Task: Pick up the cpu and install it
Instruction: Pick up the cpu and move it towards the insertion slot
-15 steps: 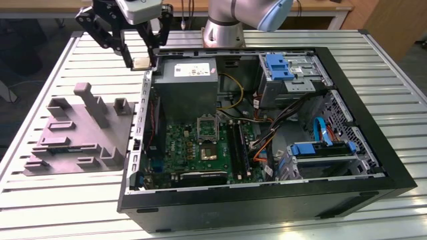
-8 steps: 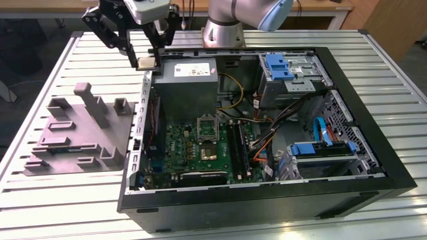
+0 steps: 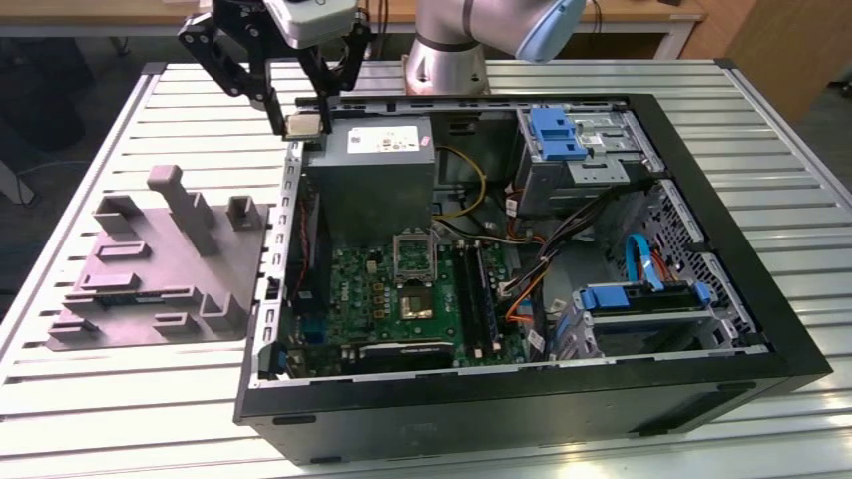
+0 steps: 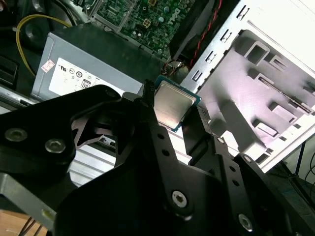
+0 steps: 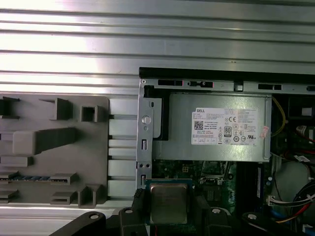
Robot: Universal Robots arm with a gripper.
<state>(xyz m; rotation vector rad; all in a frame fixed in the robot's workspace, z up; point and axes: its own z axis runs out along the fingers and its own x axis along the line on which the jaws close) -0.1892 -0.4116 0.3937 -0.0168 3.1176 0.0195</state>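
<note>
We see a big metal table (image 3: 80, 150) with long grooves. On it lies an open black case (image 3: 533, 419). Just beside the case, on the exterior view's left, sits a grey tray (image 3: 147, 269) with bumps and slots. Inside the case, a grey power box (image 3: 379, 175) sits at the far end. A green board (image 3: 379, 299) lies next to it. On the board we see a dark square socket (image 3: 417, 302) with a shiny frame.

The claw (image 3: 303, 120) hangs above the far corner of the case, by the power box. Its black fingers (image 4: 150, 123) pinch the cpu (image 3: 303, 127) by its edges. In both wrist views the cpu (image 4: 173, 104) (image 5: 168, 202) shows its flat silver top. The cpu is up in the air between the fingers, well apart from the socket.
</note>
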